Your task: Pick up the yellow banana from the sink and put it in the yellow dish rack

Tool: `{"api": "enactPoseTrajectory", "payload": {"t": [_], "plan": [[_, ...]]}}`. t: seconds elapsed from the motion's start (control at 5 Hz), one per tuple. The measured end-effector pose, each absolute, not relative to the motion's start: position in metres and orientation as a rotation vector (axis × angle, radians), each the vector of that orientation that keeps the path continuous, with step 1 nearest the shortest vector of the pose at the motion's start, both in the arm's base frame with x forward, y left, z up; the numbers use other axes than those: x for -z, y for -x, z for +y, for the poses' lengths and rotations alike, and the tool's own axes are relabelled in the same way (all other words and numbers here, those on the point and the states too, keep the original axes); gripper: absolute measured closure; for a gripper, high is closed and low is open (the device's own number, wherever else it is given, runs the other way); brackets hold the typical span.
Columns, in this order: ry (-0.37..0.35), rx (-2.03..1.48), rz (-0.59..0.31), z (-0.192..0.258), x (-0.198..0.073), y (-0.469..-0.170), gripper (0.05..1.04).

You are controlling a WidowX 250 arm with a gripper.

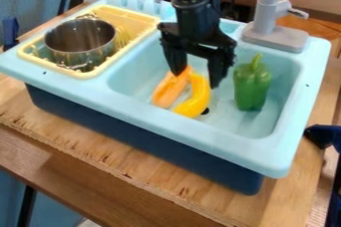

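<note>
Also near banana (198, 96), green pepper (252, 85)

Shiny metal pot (80, 39), rough wood (splintery) board (126, 171).

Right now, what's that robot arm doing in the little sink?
The black robot arm has its open end effector down in the blue toy sink, right by a yellow banana and an orange toy lying side by side. I can't tell if it's touching either one. A green pepper is in the same basin, and a metal pot sits in the yellow rack.
</note>
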State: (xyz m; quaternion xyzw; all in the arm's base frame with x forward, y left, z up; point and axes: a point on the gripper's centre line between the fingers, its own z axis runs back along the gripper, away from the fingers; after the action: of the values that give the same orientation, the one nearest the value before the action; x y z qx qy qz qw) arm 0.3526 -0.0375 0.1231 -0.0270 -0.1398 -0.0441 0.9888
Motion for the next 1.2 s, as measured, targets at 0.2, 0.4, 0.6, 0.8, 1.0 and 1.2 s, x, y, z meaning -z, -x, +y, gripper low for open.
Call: {"api": "enactPoseTrajectory", "payload": {"t": [0.2,0.4,0.6,0.8,1.0,1.2], "plan": [[0.055,0.077,-0.27,-0.038,-0.118,-0.353,0.084],[0.052,0.069,-0.253,-0.037,-0.112,-0.353,0.084],[0.033,0.051,-0.242,-0.034,-0.108,-0.352,0.084],[0.035,0.046,-0.23,-0.034,-0.099,-0.354,0.084],[0.041,0.036,-0.21,-0.035,-0.089,-0.355,0.083],[0.052,0.032,-0.18,-0.037,-0.077,-0.355,0.083]]}}
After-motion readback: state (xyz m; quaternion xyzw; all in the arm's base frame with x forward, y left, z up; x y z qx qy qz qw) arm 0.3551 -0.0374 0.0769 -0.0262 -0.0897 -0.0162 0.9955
